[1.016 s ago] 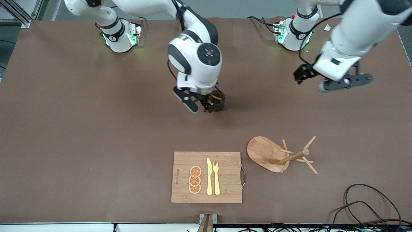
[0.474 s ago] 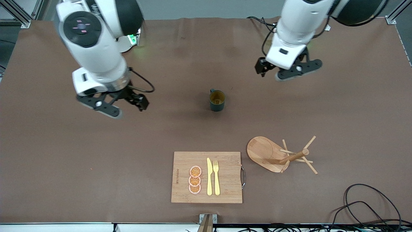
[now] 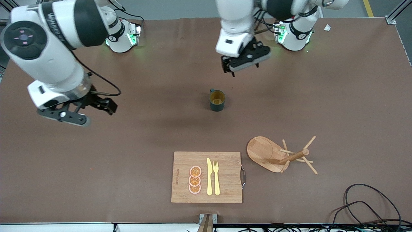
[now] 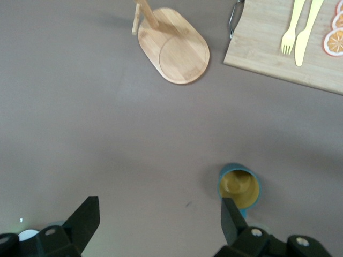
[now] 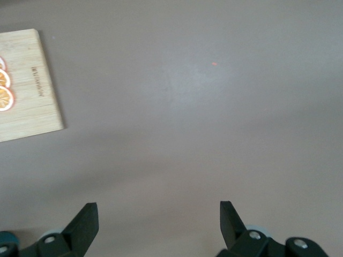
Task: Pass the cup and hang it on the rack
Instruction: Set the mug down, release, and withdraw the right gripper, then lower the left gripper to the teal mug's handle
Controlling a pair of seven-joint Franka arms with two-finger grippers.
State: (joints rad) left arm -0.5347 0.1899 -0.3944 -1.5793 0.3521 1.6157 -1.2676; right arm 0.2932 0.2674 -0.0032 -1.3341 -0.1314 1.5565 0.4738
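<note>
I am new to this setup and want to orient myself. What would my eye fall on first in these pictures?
First, the small teal cup with its yellow inside, standing alone and upright mid-table. Over bare table above it hangs the left tool, open and empty; the right tool is open over bare table toward the right arm's end. Nearer the front camera stand the rack, with nothing on its pegs, and a cutting board.

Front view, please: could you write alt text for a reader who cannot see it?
A cup stands upright mid-table, held by neither arm. The open left gripper hovers near it, toward the robots' bases, and the open right gripper hangs over bare table at the right arm's end. Nearer the camera are the rack and a cutting board.
</note>
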